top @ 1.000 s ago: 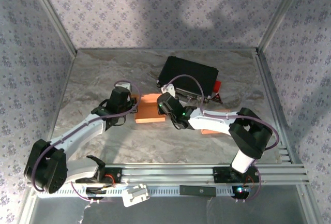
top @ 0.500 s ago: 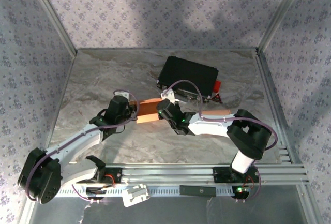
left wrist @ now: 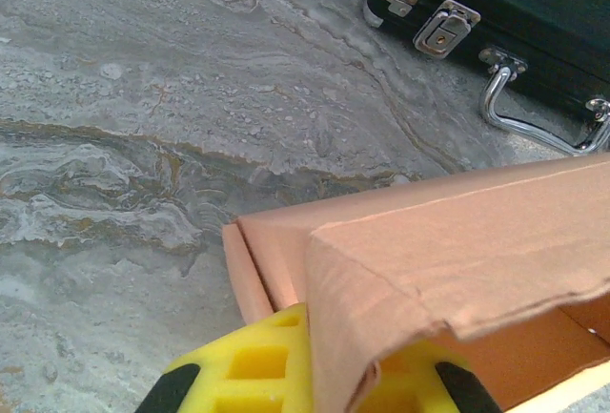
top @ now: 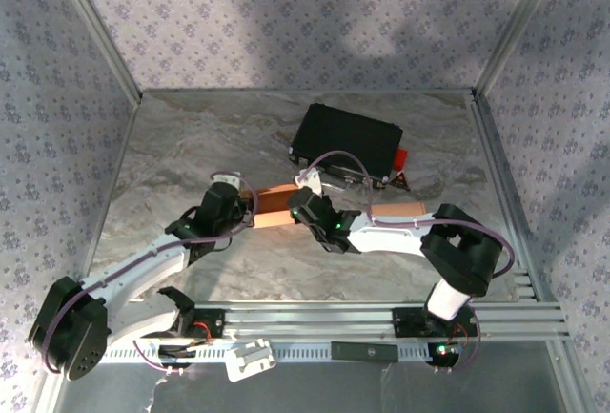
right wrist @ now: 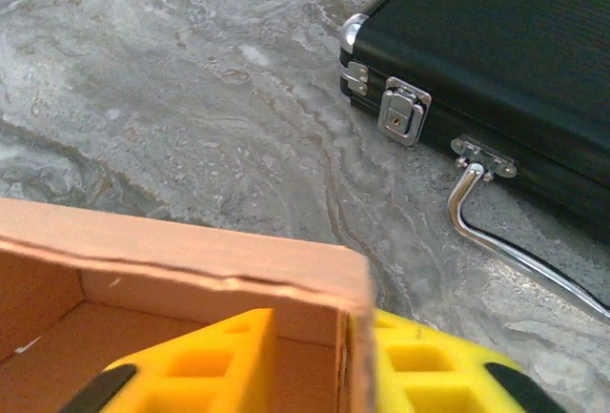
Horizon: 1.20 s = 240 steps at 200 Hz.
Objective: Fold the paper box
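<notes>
The orange paper box (top: 275, 206) lies mid-table between my two grippers, and a separate orange piece shows beside the right arm. My left gripper (top: 247, 207) is at the box's left end. In the left wrist view, that gripper (left wrist: 334, 375) is shut on a folded cardboard wall (left wrist: 448, 260), which stands between its yellow fingers (left wrist: 250, 363). My right gripper (top: 304, 210) is at the box's right end. In the right wrist view, the right gripper (right wrist: 324, 361) straddles a box wall (right wrist: 355, 337). One finger (right wrist: 214, 361) is inside with a gap to the wall; the other is outside.
A black case (top: 347, 142) with metal latches and a handle (right wrist: 496, 232) lies just behind the box, with a red tag (top: 401, 157) at its right side. Metal frame rails edge the marbled table (top: 181, 146). Free surface lies to the left and front.
The box looks narrower from above than one second ago, its walls drawn up. Both grippers have shifted slightly nearer. The right jaws have parted a little.
</notes>
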Each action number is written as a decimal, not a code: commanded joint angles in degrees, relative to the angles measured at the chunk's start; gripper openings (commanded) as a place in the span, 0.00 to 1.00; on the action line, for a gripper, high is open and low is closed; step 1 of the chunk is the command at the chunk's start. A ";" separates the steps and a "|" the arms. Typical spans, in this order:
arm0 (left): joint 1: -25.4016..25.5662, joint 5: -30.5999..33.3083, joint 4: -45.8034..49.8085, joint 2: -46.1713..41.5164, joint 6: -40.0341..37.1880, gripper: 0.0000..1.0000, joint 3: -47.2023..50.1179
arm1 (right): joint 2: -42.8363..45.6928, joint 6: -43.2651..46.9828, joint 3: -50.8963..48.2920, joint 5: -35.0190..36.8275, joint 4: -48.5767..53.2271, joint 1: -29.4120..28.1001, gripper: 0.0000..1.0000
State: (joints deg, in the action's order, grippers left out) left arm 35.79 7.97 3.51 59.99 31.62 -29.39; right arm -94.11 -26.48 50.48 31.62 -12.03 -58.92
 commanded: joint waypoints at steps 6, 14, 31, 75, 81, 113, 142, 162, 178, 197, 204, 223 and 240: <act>1.75 0.71 1.02 -1.10 0.51 0.00 0.14 | 3.73 -3.22 -0.29 0.53 4.52 -1.18 0.34; 1.99 1.44 0.97 -1.10 0.63 0.00 0.34 | 4.42 -4.46 -0.33 0.06 6.04 -1.16 0.35; 2.66 2.55 0.67 -0.92 0.96 0.00 0.67 | 6.58 -7.18 -1.68 -1.67 7.19 -1.37 0.41; 3.89 4.50 0.52 -0.81 1.61 0.00 0.87 | 9.35 -12.15 -2.82 -4.48 10.08 -2.35 0.50; 3.94 4.73 0.54 -0.91 1.69 0.00 0.74 | 9.50 -12.93 -2.85 -4.30 10.89 -2.64 0.51; 4.54 5.15 0.62 -1.01 2.12 0.00 0.69 | 13.54 -16.17 -4.90 -4.19 11.68 -4.34 0.55; 4.95 5.67 0.71 -0.92 2.39 0.00 0.73 | 17.61 -18.47 -5.07 -2.62 14.19 -6.89 0.57; 5.19 5.91 0.72 -1.01 2.72 0.00 0.65 | 20.55 -21.90 -5.12 -0.30 17.24 -8.87 0.58; 5.44 6.11 0.73 -1.01 2.84 0.00 0.50 | 23.27 -26.22 -5.41 1.82 19.41 -10.47 0.57; 5.82 6.60 0.82 -0.97 2.99 0.00 0.29 | 26.61 -35.87 -5.73 8.12 24.60 -13.26 0.57; 5.98 6.81 0.75 -1.01 3.16 0.00 0.29 | 27.66 -40.14 -6.00 9.88 26.31 -14.03 0.57; 6.24 7.15 0.52 -1.09 3.67 0.00 0.47 | 29.49 -50.40 -6.79 12.71 27.66 -15.50 0.56; 6.97 8.09 0.53 -1.17 4.02 0.00 0.46 | 29.30 -59.36 -6.25 13.22 27.75 -16.01 0.55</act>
State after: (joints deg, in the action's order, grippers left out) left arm 41.71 14.31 3.79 59.66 34.24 -28.69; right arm -65.23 -68.42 44.73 38.96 11.53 -74.19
